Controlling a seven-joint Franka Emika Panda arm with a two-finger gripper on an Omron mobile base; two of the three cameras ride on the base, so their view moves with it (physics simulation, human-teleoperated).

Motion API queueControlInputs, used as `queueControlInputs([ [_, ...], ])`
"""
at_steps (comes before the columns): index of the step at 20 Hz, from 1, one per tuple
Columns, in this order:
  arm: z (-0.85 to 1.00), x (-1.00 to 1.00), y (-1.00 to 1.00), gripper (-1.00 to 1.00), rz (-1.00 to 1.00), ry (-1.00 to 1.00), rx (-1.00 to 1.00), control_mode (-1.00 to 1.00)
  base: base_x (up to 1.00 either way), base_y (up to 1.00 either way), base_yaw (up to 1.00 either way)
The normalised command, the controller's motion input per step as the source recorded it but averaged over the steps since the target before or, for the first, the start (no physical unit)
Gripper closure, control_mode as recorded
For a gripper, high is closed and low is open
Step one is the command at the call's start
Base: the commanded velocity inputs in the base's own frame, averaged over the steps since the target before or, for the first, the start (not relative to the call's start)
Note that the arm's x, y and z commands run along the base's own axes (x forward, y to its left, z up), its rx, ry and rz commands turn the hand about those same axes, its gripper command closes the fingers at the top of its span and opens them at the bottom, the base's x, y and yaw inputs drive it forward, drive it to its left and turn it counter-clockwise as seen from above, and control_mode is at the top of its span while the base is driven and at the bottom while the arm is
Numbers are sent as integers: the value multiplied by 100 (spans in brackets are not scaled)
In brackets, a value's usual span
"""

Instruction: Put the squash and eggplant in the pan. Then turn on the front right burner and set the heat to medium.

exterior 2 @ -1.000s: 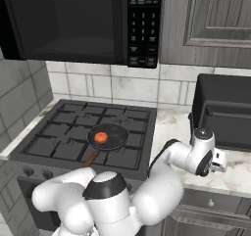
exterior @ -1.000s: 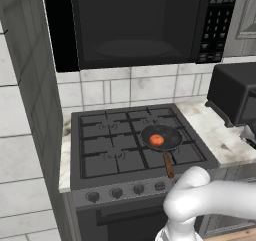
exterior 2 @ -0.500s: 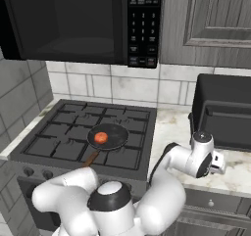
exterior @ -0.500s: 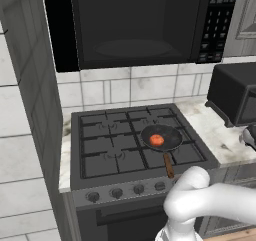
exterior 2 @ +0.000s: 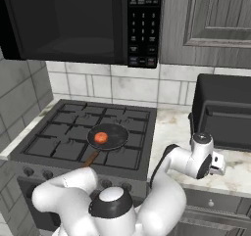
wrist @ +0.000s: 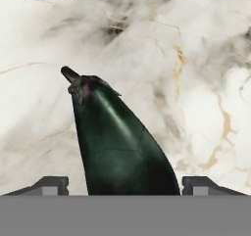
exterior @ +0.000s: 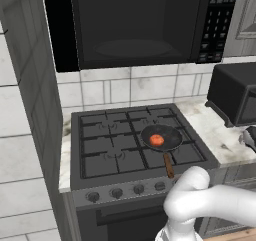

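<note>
So the squash point(exterior: 157, 140) sits in the pan point(exterior: 161, 138) already. The eggplant point(wrist: 122, 147) lies on the marble table point(wrist: 196, 73), between the spread pincer point(wrist: 125, 185) tips, not yet clamped; the burner waits

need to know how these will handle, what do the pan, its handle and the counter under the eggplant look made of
Pan: dark, matte grey-black metal, probably cast iron or coated steel.
Its handle: brown, looks like wood.
Counter: white stone with grey and tan veins, apparently polished marble.
Eggplant: smooth, glossy dark skin with a light streak of shine.
</note>
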Motion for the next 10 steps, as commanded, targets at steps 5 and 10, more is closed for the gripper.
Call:
queueControlInputs([
  [5,0,0,0,100,0,0,0,-100,0,0,0],
  [10,21,-6,16,100,0,5,-2,-100,0,0,0],
])
